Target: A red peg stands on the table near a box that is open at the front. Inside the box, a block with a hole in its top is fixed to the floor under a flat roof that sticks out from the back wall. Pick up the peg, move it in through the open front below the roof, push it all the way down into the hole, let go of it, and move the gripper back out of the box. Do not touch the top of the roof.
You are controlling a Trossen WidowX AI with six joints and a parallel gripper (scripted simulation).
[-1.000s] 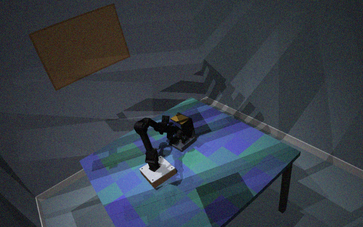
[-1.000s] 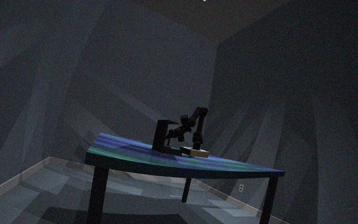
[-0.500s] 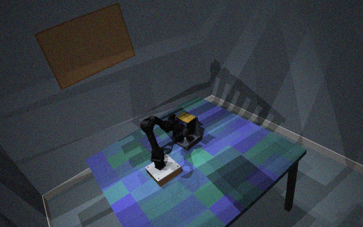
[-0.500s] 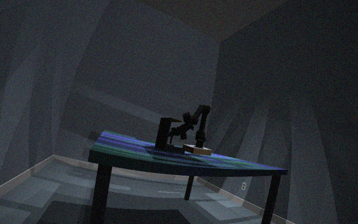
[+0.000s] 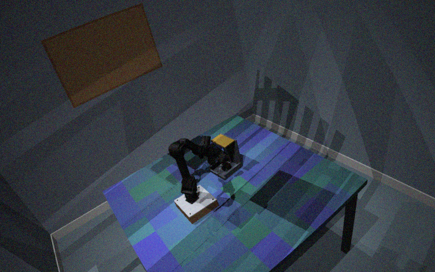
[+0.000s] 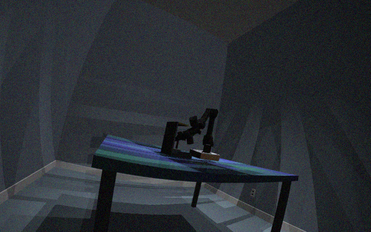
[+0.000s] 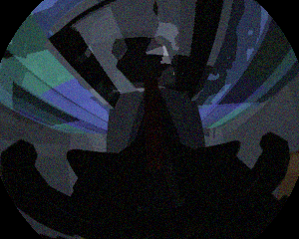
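Note:
The box [image 5: 226,175] [image 6: 169,137] has a dark upright back wall and a low floor part. Its roof [image 5: 224,139] [image 6: 183,124] sticks out from the wall, with a yellow-orange top in the top view. My gripper [image 6: 178,137] [image 7: 150,135] is inside the open front, below the roof, shut on the peg. The dark red peg [image 6: 177,144] [image 7: 152,129] hangs nearly upright from the fingers, close to the back wall in the exterior view. The block is too dark to make out surely, and I cannot tell whether the peg's lower end is in the hole.
The arm's white-topped base [image 5: 192,205] [image 6: 210,155] stands on the patterned table [image 5: 256,232] [image 6: 141,161] near the box. The arm reaches over from it, with its wrist parts close to the roof's front edge. Shadows darken the box.

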